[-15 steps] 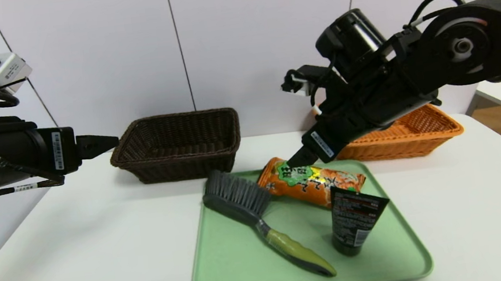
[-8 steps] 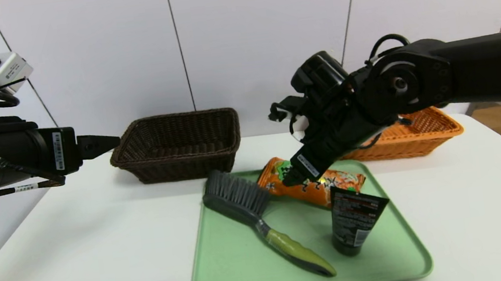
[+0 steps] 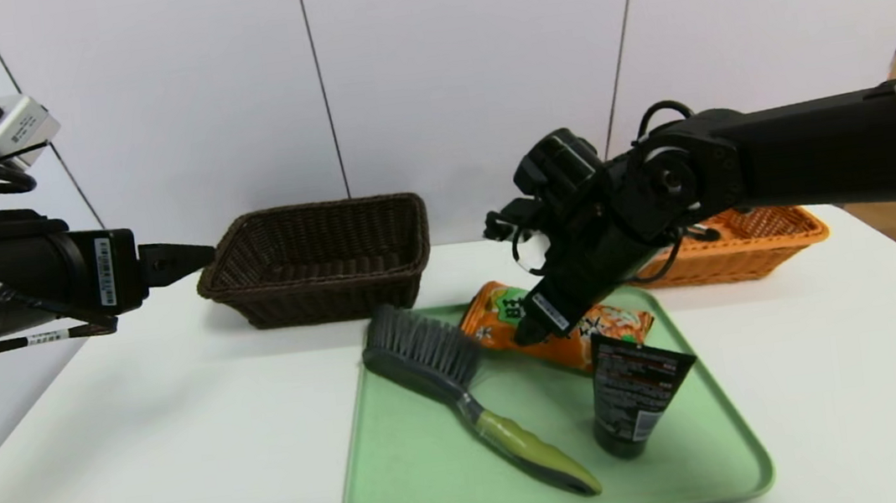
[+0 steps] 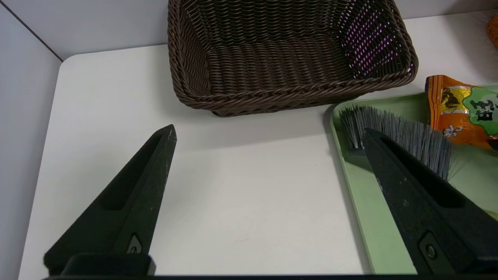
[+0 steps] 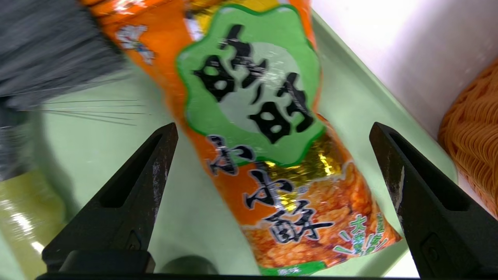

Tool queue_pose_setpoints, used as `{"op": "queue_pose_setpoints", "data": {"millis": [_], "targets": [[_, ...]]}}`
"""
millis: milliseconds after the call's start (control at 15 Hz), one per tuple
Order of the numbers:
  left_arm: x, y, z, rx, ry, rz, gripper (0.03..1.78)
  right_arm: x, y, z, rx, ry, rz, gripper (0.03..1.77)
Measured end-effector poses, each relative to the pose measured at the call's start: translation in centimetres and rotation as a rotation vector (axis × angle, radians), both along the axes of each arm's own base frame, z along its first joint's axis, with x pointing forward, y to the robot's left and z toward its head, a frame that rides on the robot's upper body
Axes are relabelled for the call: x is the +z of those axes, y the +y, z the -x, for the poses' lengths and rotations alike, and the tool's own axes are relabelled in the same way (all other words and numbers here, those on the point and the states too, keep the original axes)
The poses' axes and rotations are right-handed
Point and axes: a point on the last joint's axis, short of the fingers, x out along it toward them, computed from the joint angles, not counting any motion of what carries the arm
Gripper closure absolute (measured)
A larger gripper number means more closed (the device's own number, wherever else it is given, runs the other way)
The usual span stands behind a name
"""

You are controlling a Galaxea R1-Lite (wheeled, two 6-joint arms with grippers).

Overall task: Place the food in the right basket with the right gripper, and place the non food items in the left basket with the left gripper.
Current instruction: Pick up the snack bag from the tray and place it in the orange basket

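Note:
The orange snack bag lies across the far end of the green tray. My right gripper hangs low over it, open, one finger on each side of the bag. The grey-bristled brush lies on the tray's left half. The black tube rests on its right half. My left gripper is open and held above the table's left side, before the dark brown basket. The orange-tan basket sits at the back right, partly behind my right arm.
The white table has bare room left of the tray and along the right side. A grey panelled wall stands right behind the baskets. A second table edge shows at the far right.
My right arm has come down almost straight, bringing the open gripper low over the bag. The left arm has stayed still.

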Motion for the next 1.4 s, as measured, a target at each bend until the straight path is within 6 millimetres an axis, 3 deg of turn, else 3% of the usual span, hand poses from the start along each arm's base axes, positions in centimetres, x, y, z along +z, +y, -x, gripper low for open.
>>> {"op": "queue_pose_setpoints", "data": {"millis": [1133, 1200, 1400], "targets": [[-0.1, -0.1, -0.2, -0.001, 0.007, -0.002, 0.12, -2.7, -0.2, -0.9, -0.025, 0.07, 0.036, 0.1], [-0.2, -0.1, -0.2, -0.004, 0.01, -0.003, 0.12, -2.8, -0.2, -0.9, -0.027, 0.072, 0.037, 0.18], [-0.3, -0.2, -0.2, -0.008, 0.014, -0.004, 0.12, -2.9, -0.2, -0.9, -0.028, 0.075, 0.038, 0.67]]}}
